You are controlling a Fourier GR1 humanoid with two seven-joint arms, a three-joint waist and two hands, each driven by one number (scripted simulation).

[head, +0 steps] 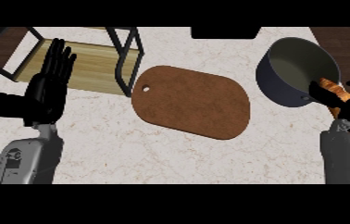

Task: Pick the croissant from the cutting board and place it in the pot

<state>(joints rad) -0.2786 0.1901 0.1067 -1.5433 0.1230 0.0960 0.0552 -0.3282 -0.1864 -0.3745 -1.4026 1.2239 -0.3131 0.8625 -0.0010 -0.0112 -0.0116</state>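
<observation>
Two grey forearms enter from the lower edge, the left forearm (31, 160) at the left margin and the right forearm (335, 153) hard against the right margin. Between them lies a broad stretch of pale marbled counter (171, 158), unobstructed up to the board. The left hand (46, 91) rests at the left side, fingers straight and pointing up, holding nothing, well apart from the board. The brown cutting board (191, 102) sits mid-counter, rounded at the corners, tilted, with a small hole near its left end; nothing lies on it. The right hand (321, 92) shows at the right edge with its fingers curled round the croissant (331, 85). The croissant is orange-brown with lighter streaks, only partly visible past the black fingers, and is held just beside the near right rim of the pot (277, 86); whether it touches the rim cannot be told. The pot is dark with a greyish inside, standing near the board's right end with a narrow strip of counter between. Far left, a black-framed rack with a wooden shelf (96, 63) reaches the counter's edge.
</observation>
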